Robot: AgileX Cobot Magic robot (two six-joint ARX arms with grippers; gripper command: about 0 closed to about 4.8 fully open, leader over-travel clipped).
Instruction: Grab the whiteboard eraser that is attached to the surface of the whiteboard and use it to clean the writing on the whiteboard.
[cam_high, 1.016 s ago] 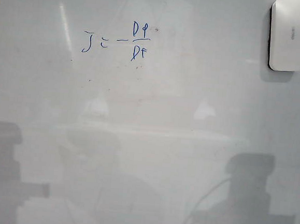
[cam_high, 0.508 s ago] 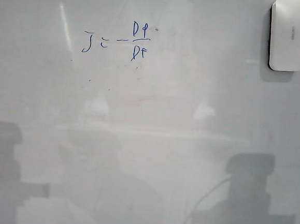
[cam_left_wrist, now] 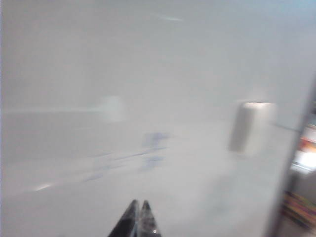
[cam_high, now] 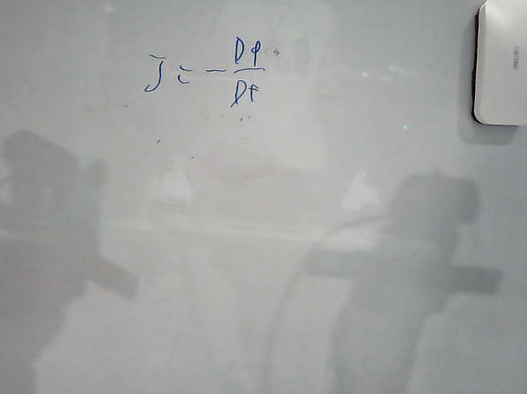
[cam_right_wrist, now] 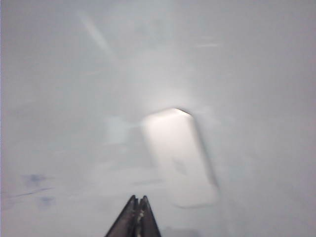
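Whiteboard eraser (cam_high: 509,59) sat stuck at the whiteboard's (cam_high: 339,166) upper right corner; blue writing (cam_high: 205,70) was upper left, well apart; left tool (cam_left_wrist: 138,217) and right tool (cam_right_wrist: 137,215) both pressed together, empty, facing the board, neither touching the eraser.

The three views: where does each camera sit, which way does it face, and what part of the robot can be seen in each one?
Exterior view: off the arms, facing the whiteboard head-on; only dim reflections of both arms show.
Left wrist view: on the left arm, facing the board; left gripper tips shut, blurred writing ahead.
Right wrist view: on the right arm, facing the board; right gripper tips shut, whiteboard eraser ahead.
Shared: all three show the eraser and the writing.
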